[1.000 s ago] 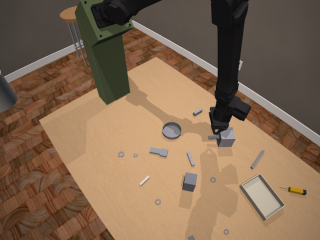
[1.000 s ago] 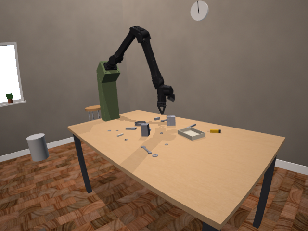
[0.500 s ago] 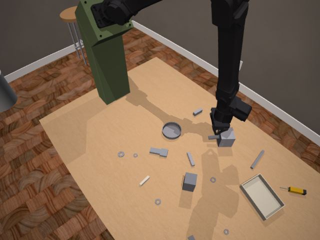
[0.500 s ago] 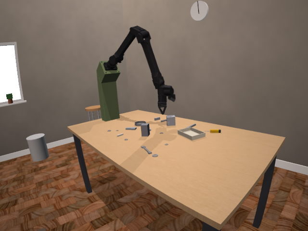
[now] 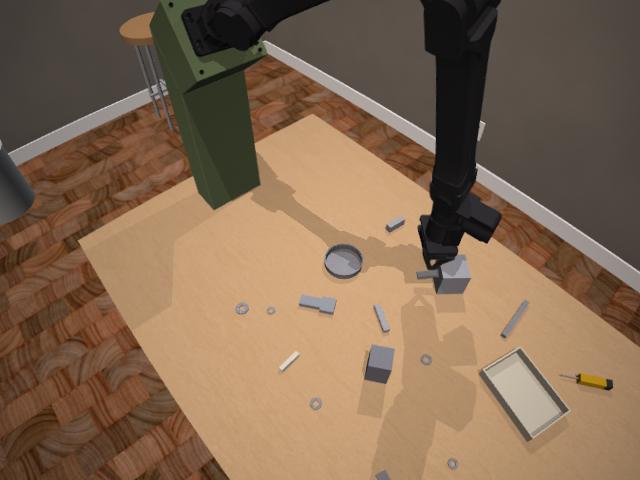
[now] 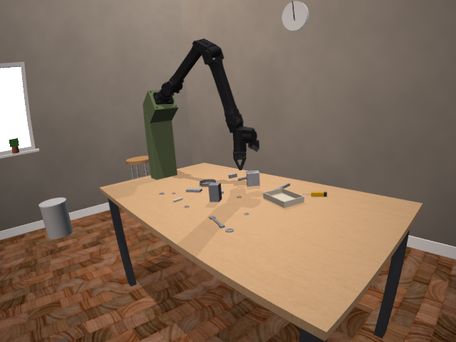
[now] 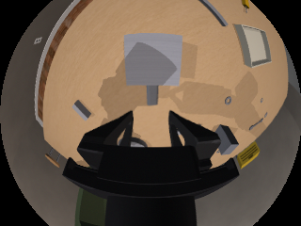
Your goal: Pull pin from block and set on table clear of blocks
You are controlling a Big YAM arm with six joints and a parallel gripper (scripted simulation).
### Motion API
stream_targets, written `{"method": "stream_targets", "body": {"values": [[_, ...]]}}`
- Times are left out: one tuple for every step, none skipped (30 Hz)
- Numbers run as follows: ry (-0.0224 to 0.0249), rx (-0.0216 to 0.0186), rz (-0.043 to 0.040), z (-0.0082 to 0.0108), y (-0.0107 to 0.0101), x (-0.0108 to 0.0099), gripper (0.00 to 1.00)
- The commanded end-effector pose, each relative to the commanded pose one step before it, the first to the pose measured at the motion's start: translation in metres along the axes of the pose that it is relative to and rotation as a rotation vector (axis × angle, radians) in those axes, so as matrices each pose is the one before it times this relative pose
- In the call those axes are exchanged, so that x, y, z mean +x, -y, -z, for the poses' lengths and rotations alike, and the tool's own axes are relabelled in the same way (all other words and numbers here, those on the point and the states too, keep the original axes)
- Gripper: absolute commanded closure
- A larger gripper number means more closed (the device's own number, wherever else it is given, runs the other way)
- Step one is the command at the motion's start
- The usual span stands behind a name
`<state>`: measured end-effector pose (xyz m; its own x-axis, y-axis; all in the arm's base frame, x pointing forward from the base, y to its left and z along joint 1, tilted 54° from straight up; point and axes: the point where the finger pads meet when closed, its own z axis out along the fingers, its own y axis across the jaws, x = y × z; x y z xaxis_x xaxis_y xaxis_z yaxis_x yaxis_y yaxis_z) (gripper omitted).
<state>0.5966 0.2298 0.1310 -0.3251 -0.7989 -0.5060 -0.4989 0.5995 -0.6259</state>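
Although a yellow label [image 7: 248, 153] shows at the edge of the wrist view, its print is too small to read, and no other writing can be made out; the wall clock [image 6: 295, 15] shows a single dark hand and no numerals. Of the containers, the shallow rectangular tray [image 5: 492, 378] with grey walls and a pale floor has nothing inside it, and the round grey dish [image 5: 330, 268] holds nothing either, only shadow across its bottom. The gripper [image 5: 433, 262] hangs fingers-down just above the table [image 5: 217, 361], partly spread and pinching nothing. Directly below it, the pin [image 5: 424, 274] sticks out sideways from the side of the light grey block [image 5: 454, 279], still seated in its hole; in the wrist view the pin [image 7: 152, 93] lies in line with the gap between the fingers, a little beyond their tips. A darker block [image 5: 379, 363] stands well apart nearer the camera. Small washers [image 5: 241, 308], short grey bars [image 5: 381, 317] and a yellow-handled screwdriver [image 5: 594, 381] lie scattered around.
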Motion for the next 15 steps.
{"method": "stream_targets", "body": {"values": [[0.00886,0.0106,0.00279,-0.00552,0.00716,-0.00285,0.53],[0.00004,0.00007,0.00027,-0.00242,0.00002,0.00006,0.53],[0.00004,0.00008,0.00033,-0.0029,0.00002,0.00009,0.53],[0.00005,0.00009,0.00036,-0.00316,0.00001,0.00012,0.53],[0.00005,0.00009,0.00036,-0.00317,0.0,0.00014,0.53],[0.00005,0.00009,0.00033,-0.00292,0.0,0.00015,0.53],[0.00004,0.00007,0.00028,-0.00244,-0.00001,0.00014,0.53],[0.00003,0.00006,0.0002,-0.00181,-0.00001,0.00011,0.53],[0.00002,0.00003,0.00013,-0.00111,-0.00001,0.00007,0.53],[0.00001,0.00002,0.00005,-0.00048,0.0,0.00003,0.53],[0.0,0.0,0.0,0.0,0.0,0.0,0.53],[0.0,0.0,0.0,0.0,0.0,0.0,0.53],[0.0,0.0,0.00001,-0.00008,0.0,0.00001,0.53],[0.0,0.0,0.0,0.0,0.0,0.0,0.53],[0.0,0.0,0.0,0.0,0.0,0.0,0.53]]}}
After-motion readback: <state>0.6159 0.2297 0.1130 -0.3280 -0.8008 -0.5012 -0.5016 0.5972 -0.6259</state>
